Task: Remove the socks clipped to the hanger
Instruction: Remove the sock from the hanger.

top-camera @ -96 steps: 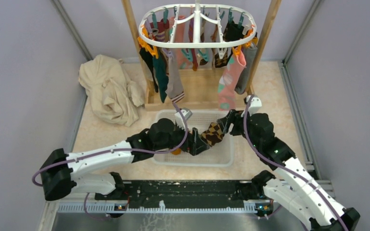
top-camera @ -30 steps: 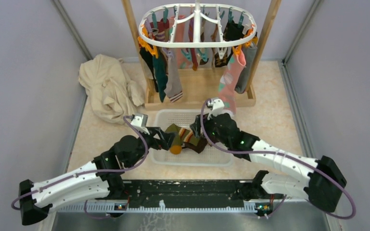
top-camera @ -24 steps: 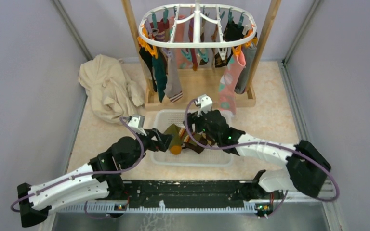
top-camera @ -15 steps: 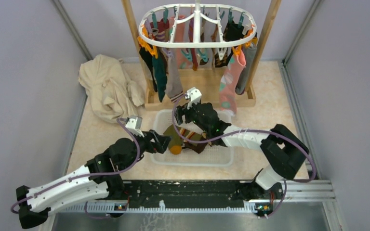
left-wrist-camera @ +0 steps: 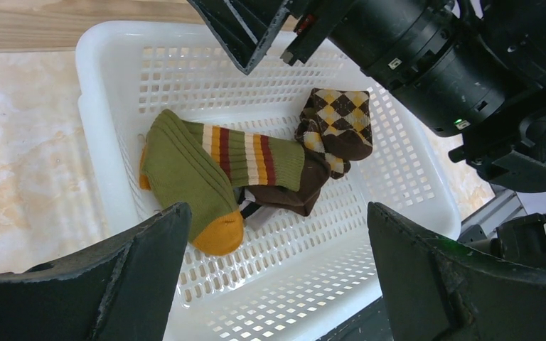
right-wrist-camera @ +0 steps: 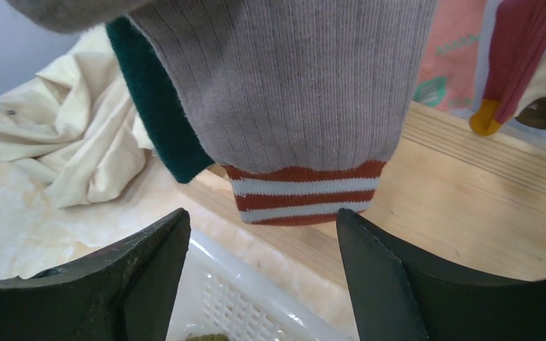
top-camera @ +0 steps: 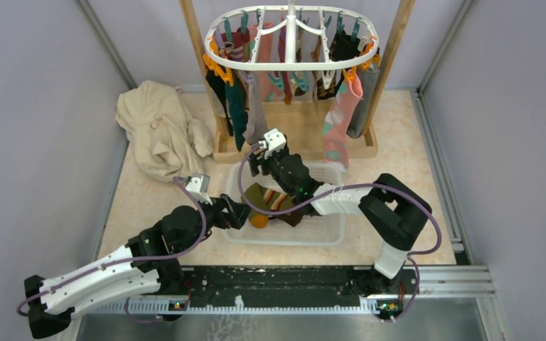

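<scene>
Hanger: the white oval hanger [top-camera: 284, 65] hangs from the wooden frame [top-camera: 295, 138] at 12 o'clock on the worktop [top-camera: 398, 142].
Socks: many socks [top-camera: 293, 84] are clipped round its rim by teal and orange clips. A dark green sock [top-camera: 237, 114] and a grey sock [top-camera: 256, 117] hang at its 8 o'clock, and a pink sock [top-camera: 341, 114] at its 4 o'clock.
Basket: the white mesh basket [top-camera: 327, 231] sits mid-worktop, just in front of the frame. A green striped sock [left-wrist-camera: 206, 163] and an argyle sock [left-wrist-camera: 341, 121] lie in it, overlapping.
Right gripper: the right gripper [top-camera: 254, 163] is over the basket's 11 o'clock corner, jaws well apart with nothing gripped. In the wrist view the right gripper [right-wrist-camera: 261, 213] has the grey sock's [right-wrist-camera: 284, 85] red-and-white striped cuff just above its tips; I cannot tell whether they touch.
Left gripper: the left gripper [top-camera: 238, 211] is at the basket's 9 o'clock edge, spread fully wide and empty, and looks down on the two loose socks.
Cloth: a crumpled cream cloth [top-camera: 160, 131] lies at 10 o'clock, beside the frame.
</scene>
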You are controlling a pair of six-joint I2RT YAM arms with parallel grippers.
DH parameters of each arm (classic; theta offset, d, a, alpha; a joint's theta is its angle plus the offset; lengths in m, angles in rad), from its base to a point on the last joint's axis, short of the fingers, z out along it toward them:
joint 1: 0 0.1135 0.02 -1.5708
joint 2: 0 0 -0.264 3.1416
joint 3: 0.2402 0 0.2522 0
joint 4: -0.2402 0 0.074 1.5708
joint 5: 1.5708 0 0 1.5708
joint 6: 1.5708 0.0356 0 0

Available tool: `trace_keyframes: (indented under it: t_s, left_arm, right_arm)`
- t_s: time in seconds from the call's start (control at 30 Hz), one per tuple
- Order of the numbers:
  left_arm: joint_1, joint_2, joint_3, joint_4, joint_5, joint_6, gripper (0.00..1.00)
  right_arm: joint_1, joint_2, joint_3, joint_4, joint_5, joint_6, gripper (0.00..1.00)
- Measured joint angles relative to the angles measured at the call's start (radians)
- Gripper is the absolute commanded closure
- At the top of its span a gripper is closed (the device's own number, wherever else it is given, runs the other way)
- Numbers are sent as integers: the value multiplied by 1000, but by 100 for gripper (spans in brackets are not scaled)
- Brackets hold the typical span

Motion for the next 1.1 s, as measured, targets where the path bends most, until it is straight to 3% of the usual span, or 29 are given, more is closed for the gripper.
trace_keyframes:
  t_s: [0.3, 0.43, 0.9, 1.1]
  left_arm:
    - [0, -34, -3, -20, 3, -5, 1]
    - [0, -39, -4, -24, 3, -5, 1]
    - [0, -14, 10, -34, 23, 11, 1]
    - [0, 108, 200, -33, 45, 79, 1]
  right_arm:
    - [29, 74, 47, 68, 184, -59, 22]
    - [29, 89, 73, 97, 241, -85, 27]
    - [29, 96, 83, 127, 274, -130, 72]
    - [28, 96, 83, 121, 267, -140, 83]
